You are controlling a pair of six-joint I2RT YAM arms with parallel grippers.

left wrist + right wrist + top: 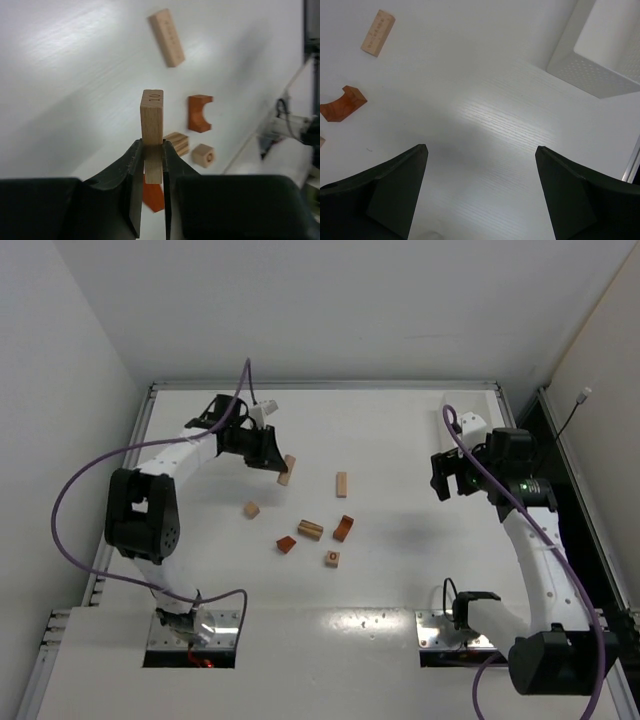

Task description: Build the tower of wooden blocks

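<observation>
Left end effector (152, 148) clamps tan block (152, 115), arm outstretched (right end effector (481, 150) agape).

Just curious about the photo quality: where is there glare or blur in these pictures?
Top view: small glare specks on the table near the arm bases. Left wrist view: held block sharp, right-hand background blurred. Right wrist view: soft sheen mid-table.

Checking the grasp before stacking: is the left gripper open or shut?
Shut: the left gripper has its jaws pressed against both sides of the tan block, held upright.
</observation>
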